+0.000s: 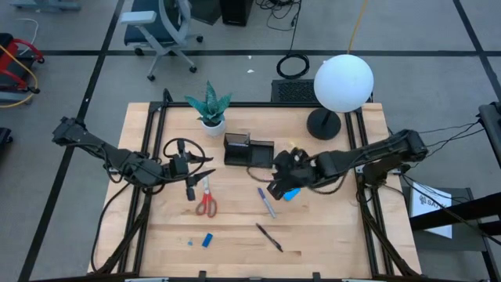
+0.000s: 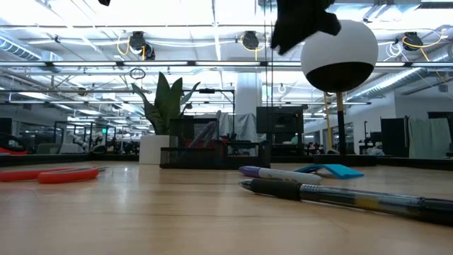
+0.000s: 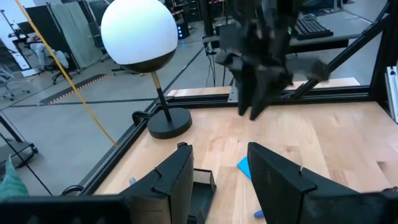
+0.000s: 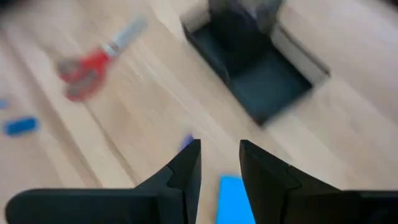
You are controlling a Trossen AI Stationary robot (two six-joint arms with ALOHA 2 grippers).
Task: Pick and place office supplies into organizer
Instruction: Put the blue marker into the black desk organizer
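Wooden table point(image 1: 337, 235); black organizer point(image 1: 248, 150) sits far-centre, already with something pen-like inside. Right gripper point(image 1: 280, 183), fingers apart and holding nothing, hovers over blue notepad point(image 1: 291, 193). Risk: flat pad slides, nudging purple pen point(image 1: 267, 201).

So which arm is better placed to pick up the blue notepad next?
Probably the right. The right gripper, fingers open, hovers beside the blue notepad, next to the organizer. The left gripper, also open, sits across the table above the scissors.
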